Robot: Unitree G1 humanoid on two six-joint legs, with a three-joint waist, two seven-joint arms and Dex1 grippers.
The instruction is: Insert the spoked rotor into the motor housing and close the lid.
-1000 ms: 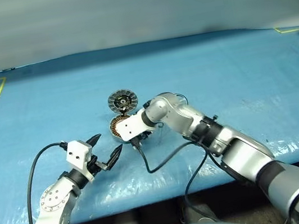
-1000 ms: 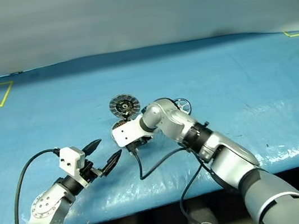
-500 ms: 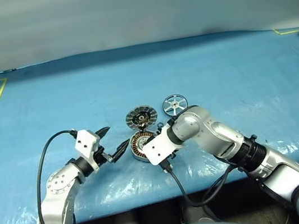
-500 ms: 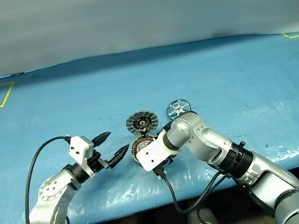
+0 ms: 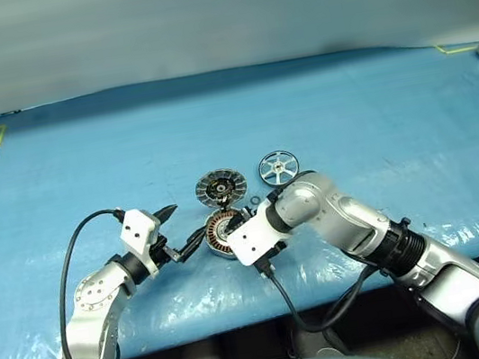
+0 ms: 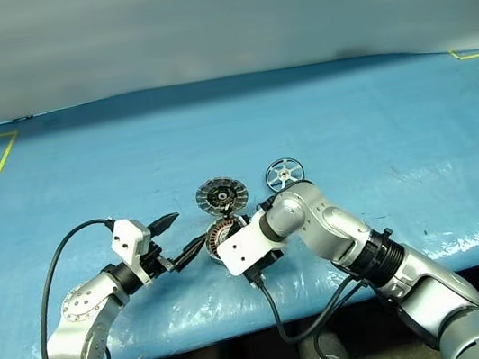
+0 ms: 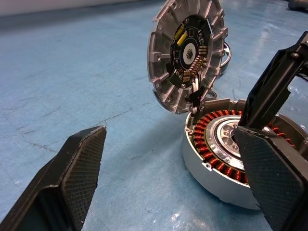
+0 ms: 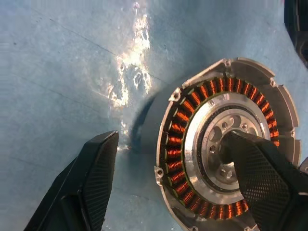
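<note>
Blue table cover [image 5: 375, 112] – glossy, wrinkled plastic sheeting, slick looking, so parts could skate on it.

Right gripper [image 8: 178, 185]: jaws spread, one finger over the silver centre of the motor housing [image 5: 222, 234], the other outside its wall, nothing clamped. Left gripper [image 7: 173, 183]: jaws wide apart, empty, one finger just beside the housing.

Housing is a shallow round metal cup near the table's front edge, with a ring of copper windings and small lugs on the rim. Lid [image 5: 221, 187] is a ribbed grey disc with a dark board at its centre, tilted up just behind the housing – it looks joined to it by thin wires, can't confirm. Spoked rotor [image 5: 278, 169] is thin bright metal, lying flat just right of the lid, not inserted.

Risks:
- fingertip scraping the windings when the right gripper lifts out
- housing nudged toward the edge
- wires snagged, lid dragged
- thin rotor hard to pinch off a slick sheet
</note>
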